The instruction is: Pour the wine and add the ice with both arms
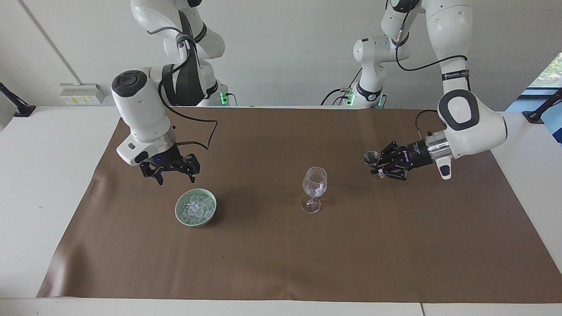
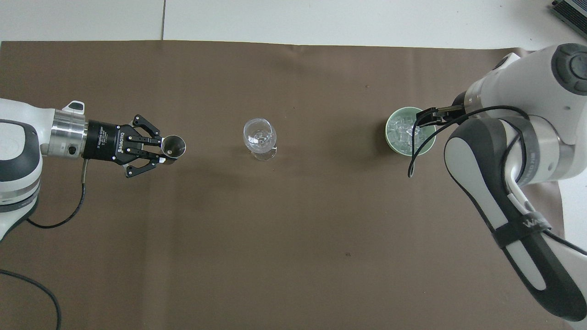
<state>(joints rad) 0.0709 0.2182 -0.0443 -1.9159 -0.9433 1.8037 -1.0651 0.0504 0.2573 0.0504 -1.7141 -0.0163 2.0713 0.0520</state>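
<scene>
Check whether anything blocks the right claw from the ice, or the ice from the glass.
Nothing visible does. The open right claw hangs above the green bowl holding the ice. Only bare brown mat lies between bowl and wine glass.
</scene>
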